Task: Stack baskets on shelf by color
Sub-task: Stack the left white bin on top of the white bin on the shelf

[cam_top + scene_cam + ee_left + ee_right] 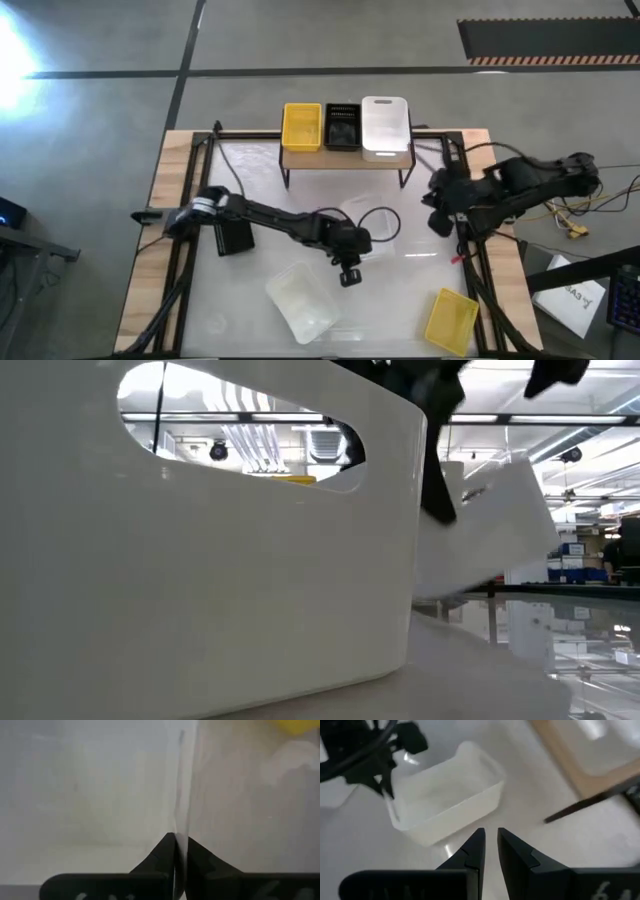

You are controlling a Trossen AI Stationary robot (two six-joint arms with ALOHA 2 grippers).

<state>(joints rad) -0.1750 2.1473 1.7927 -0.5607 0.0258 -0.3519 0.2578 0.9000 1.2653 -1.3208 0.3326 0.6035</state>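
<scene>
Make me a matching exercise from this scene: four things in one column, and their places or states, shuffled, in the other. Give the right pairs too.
Things:
1. loose yellow basket
2. loose black basket
3. left gripper
4. right gripper

Places or states:
A. above the right side of the table, fingers slightly apart, holding nothing
B. lying at the table's front right corner
C. lying on the table's left part
D. shut on the thin wall of a translucent white basket

Pairs: 1-B, 2-C, 3-D, 4-A
</scene>
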